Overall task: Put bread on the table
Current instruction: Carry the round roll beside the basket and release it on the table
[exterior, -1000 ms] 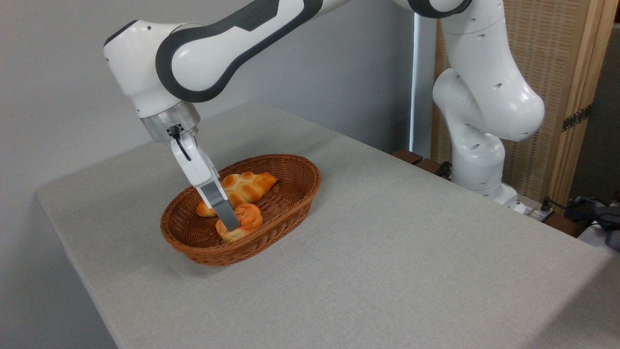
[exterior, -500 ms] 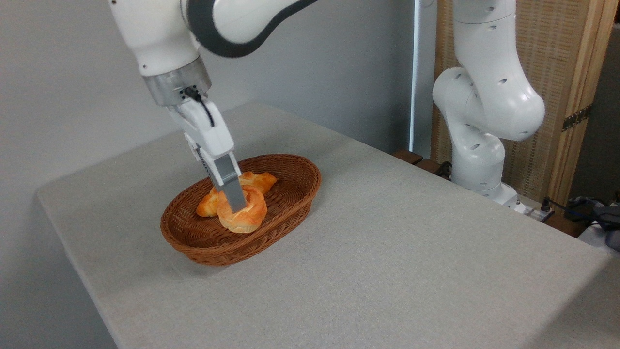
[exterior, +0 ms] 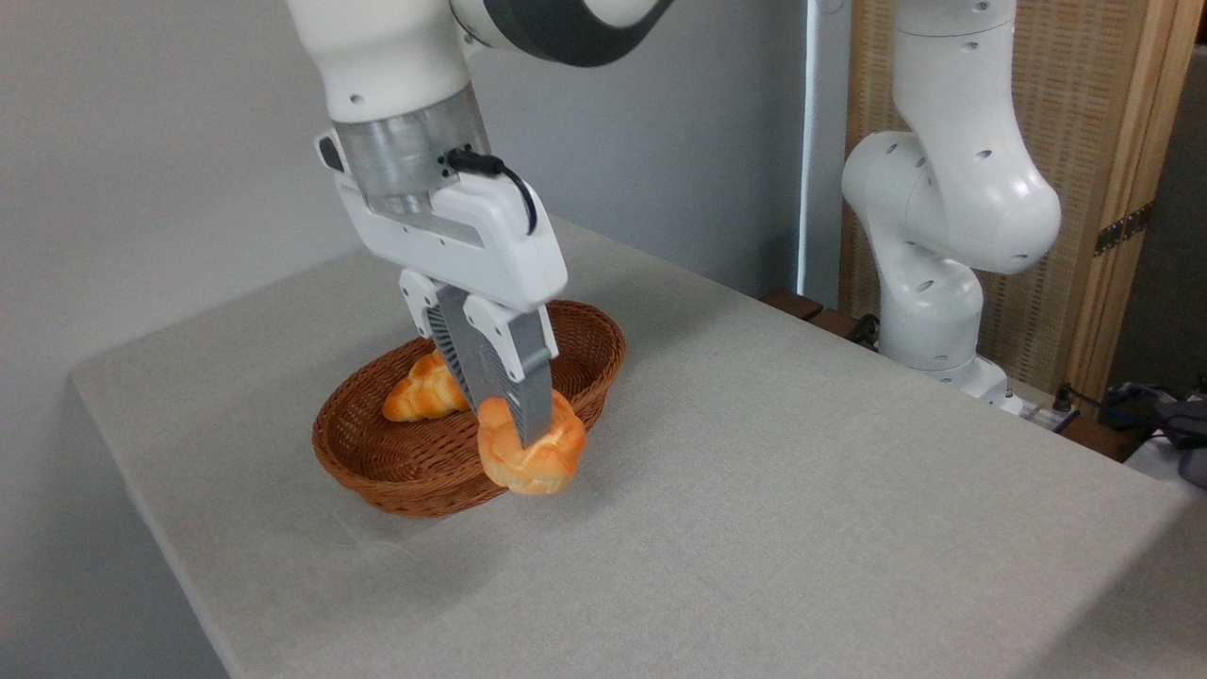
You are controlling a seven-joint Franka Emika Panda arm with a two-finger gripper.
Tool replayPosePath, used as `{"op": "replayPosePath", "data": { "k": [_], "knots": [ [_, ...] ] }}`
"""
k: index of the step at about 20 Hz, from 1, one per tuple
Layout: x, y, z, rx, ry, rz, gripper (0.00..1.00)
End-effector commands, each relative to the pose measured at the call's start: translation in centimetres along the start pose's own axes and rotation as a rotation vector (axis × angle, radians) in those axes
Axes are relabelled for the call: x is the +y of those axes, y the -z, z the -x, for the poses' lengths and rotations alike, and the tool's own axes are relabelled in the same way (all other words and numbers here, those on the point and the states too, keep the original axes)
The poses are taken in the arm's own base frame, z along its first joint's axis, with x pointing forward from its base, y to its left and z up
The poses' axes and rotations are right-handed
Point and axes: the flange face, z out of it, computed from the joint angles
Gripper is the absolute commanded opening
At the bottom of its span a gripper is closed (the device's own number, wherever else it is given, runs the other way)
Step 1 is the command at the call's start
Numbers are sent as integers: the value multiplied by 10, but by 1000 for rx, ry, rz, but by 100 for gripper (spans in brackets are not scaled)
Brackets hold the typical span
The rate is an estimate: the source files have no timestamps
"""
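Above table (exterior: 754,528), bread (exterior: 534,455) between jaws

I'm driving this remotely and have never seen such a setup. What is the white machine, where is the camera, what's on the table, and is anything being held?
The white machine is a jointed robot arm; its base stands at the table's far right. One fixed camera looks down at the table from the front. At the arm's end is a gripper with two grey fingers, shut on the bread, a small round bun. The bun hangs in the air over the near rim of a brown wicker basket, above the cloth. A longer loaf lies inside the basket, partly hidden behind the gripper. The grey cloth holds nothing else.
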Motion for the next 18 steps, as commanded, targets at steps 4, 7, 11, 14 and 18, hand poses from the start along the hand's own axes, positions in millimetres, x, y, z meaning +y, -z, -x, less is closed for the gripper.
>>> {"op": "replayPosePath", "data": {
  "k": [4,7,11,14,18],
  "knots": [
    [-13,-32,-3,-76,18,14,100],
    [-17,-37,1,-118,58,-6,100],
    [-21,-44,1,-131,91,-1,100],
    [-18,-47,-3,-134,87,4,100],
    [-12,-45,-8,-122,65,7,100]
  ]
}}
